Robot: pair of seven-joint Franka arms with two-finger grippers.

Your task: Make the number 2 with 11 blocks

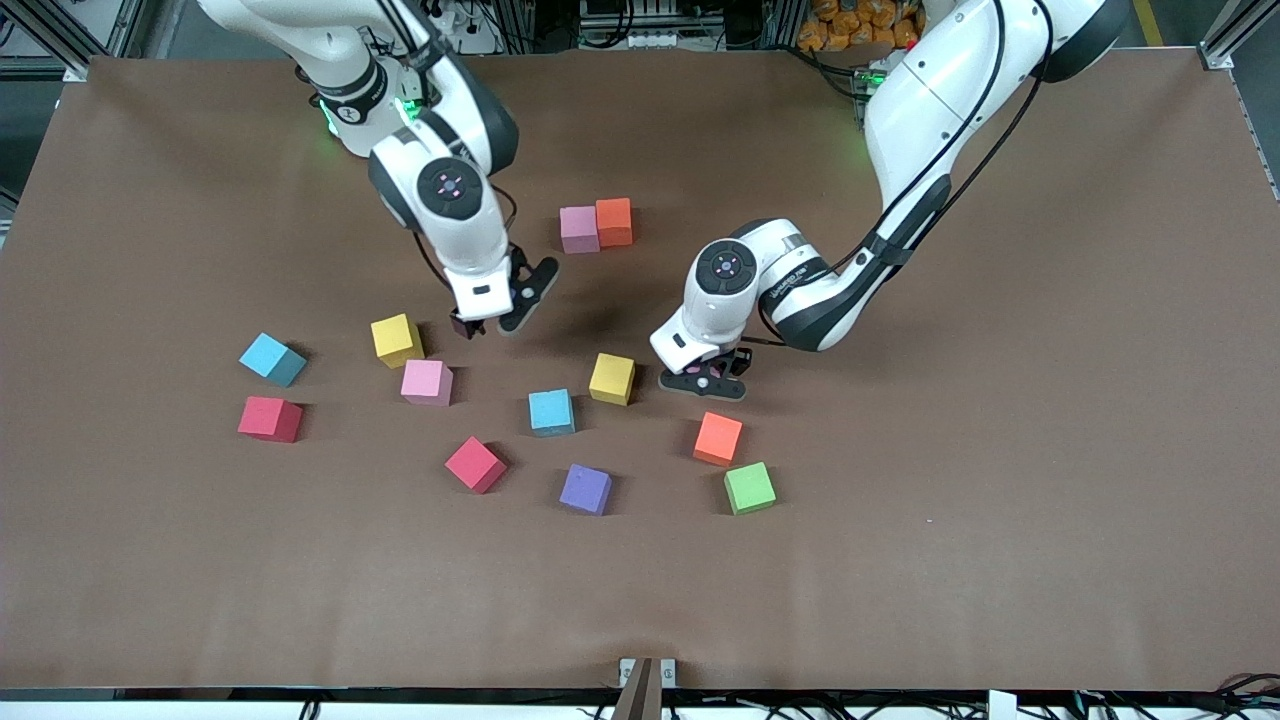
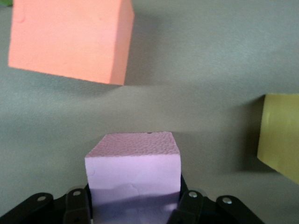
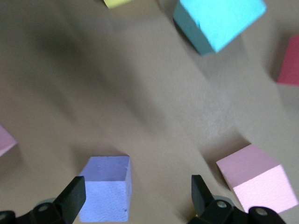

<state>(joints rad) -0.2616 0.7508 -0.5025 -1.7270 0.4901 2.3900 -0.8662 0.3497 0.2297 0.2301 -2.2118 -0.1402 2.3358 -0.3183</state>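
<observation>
Left gripper (image 1: 705, 382) is low at the worktop (image 1: 1000, 450), between a yellow block (image 1: 612, 378) and an orange block (image 1: 718, 438). It's clenched on a pink block (image 2: 133, 163) – the left wrist view shows both fingers (image 2: 77, 205) pressed on its sides. You can't see much of that block from the front; the gripper covers it.

Right gripper (image 1: 500, 312) is released, jaws wide, hovering over the worktop beside another yellow block (image 1: 396, 340) and a second pink block (image 1: 427, 382). Its wrist view shows a pale purple block (image 3: 106, 186) in the gap, close to one finger, not gripped.

Digit so far – you've got one pink block (image 1: 579, 229) and one orange block (image 1: 614, 221) touching side by side, farther from the front camera than all the rest.

Loose blocks, nearer the camera:
- light blue (image 1: 272, 359) and red (image 1: 270, 419) toward the right arm's end
- light blue (image 1: 551, 412), red (image 1: 476, 464) and purple (image 1: 585, 489) mid-worktop
- green (image 1: 749, 488) just beside the loose orange one, nearer the camera
</observation>
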